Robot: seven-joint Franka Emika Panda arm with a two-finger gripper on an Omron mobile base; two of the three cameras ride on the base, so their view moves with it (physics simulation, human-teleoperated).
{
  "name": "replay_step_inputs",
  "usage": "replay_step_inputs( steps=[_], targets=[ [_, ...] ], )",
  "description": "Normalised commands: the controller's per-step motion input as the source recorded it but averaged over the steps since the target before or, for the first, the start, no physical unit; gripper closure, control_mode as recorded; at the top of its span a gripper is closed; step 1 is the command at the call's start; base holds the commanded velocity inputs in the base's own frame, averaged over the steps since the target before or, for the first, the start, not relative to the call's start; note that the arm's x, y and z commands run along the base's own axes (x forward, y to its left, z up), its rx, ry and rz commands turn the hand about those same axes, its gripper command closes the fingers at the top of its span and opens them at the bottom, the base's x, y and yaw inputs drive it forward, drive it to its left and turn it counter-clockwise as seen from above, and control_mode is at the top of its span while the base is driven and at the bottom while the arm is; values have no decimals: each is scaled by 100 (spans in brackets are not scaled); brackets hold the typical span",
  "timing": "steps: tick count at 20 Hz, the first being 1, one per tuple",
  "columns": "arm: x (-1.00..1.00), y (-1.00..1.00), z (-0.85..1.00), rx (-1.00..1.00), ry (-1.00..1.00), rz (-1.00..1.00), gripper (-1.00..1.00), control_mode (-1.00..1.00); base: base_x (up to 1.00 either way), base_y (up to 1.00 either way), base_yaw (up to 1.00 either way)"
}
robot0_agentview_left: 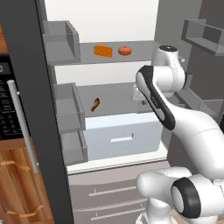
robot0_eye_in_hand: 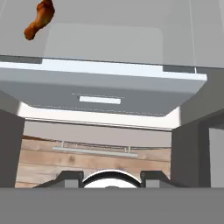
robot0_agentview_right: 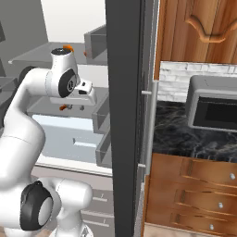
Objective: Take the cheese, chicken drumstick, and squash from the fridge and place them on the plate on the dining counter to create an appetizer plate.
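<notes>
Right now you are working the first stage of the job: the tall grey fridge with the white interior (robot0_agentview_left: 105, 17) is standing open and none of the three foods is being carried. Your two-finger gripper (robot0_eye_in_hand: 111, 178) is hanging between the open fridge doors in front of the pale drawer (robot0_eye_in_hand: 100, 94), pointing down past it toward the floor. I cannot tell from these views whether its jaws are parted or closed; nothing is showing between the tips, so judge it empty.

The small brown-orange chicken drumstick (robot0_eye_in_hand: 39, 18) is lying on the grey middle shelf, ahead of the gripper and off to its left, well apart from the fingers. The small orange wedge of cheese (robot0_agentview_left: 103, 51) and the round red-orange squash (robot0_agentview_left: 124, 50) are sitting side by side on the shelf above the gripper, near each other but not touching.

The drumstick looks like the closest target. Reaching it is calling for swinging the hand left and forward over the shelf, opening the jaws wide, and lining them across the narrow shank.
</notes>
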Motion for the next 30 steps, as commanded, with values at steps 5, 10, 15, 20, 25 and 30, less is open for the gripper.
replay_step_inputs(
  steps=[5,10,15,20,25,30],
  targets=[
    [-8,16,7,0,-9,0,-100,-100,0,0,0],
    [-20,35,47,-2,-32,0,-100,-100,0,0,0],
    [0,32,63,0,-30,1,-100,-100,0,0,0],
    [9,17,60,-1,-26,0,-100,-100,0,0,0],
    [22,12,60,0,-22,0,-100,-100,0,0,0],
    [44,8,40,0,-14,2,-100,-100,0,0,0]
  ],
)
